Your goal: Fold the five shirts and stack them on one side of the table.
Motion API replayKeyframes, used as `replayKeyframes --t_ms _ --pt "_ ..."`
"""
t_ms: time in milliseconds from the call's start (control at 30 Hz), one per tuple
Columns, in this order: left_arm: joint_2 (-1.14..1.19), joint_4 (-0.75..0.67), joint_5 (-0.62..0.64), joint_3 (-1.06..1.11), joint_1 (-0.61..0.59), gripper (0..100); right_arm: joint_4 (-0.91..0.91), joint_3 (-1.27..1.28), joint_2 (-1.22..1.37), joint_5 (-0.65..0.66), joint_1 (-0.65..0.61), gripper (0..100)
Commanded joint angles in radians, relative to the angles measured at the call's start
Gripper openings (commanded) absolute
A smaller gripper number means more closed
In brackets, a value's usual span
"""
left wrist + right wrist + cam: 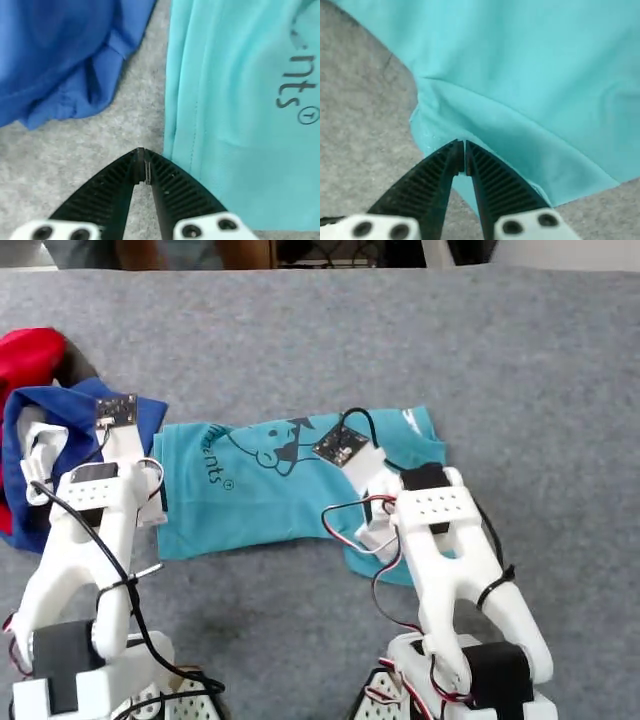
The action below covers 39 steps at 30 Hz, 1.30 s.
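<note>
A teal shirt (250, 490) with a dark print lies partly folded across the middle of the grey table. My left gripper (152, 502) hangs at its left edge. The left wrist view has this gripper (141, 166) shut with nothing in it, over bare table between the teal shirt (240, 100) and a blue shirt (60, 50). My right gripper (368, 532) is over the shirt's near right corner. In the right wrist view it (463, 156) is shut, its tips at a fold of the teal cloth (530, 75); no cloth shows between the jaws.
A crumpled blue shirt (60, 425) lies at the left edge with a red shirt (30, 350) behind it. The grey table cover (520, 370) stretches bare to the right and toward the far edge.
</note>
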Motion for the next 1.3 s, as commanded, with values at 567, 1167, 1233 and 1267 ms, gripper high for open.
replayKeyframes --t_ms 567,1167,1233,1267 --pt "-0.009 0.054 0.008 -0.093 -0.001 3 0.196 -0.335 -0.099 0.132 0.118 1.5" --pt "0.477 -0.003 0.121 -0.645 0.059 3 -0.048 -1.015 0.708 -0.103 0.183 1.5" --pt "0.545 -0.015 0.121 -0.7 0.056 3 -0.071 -1.067 0.802 -0.103 0.198 1.5" --pt "0.582 -0.015 0.121 -0.73 0.054 3 -0.077 -1.096 0.852 -0.103 0.21 1.5"
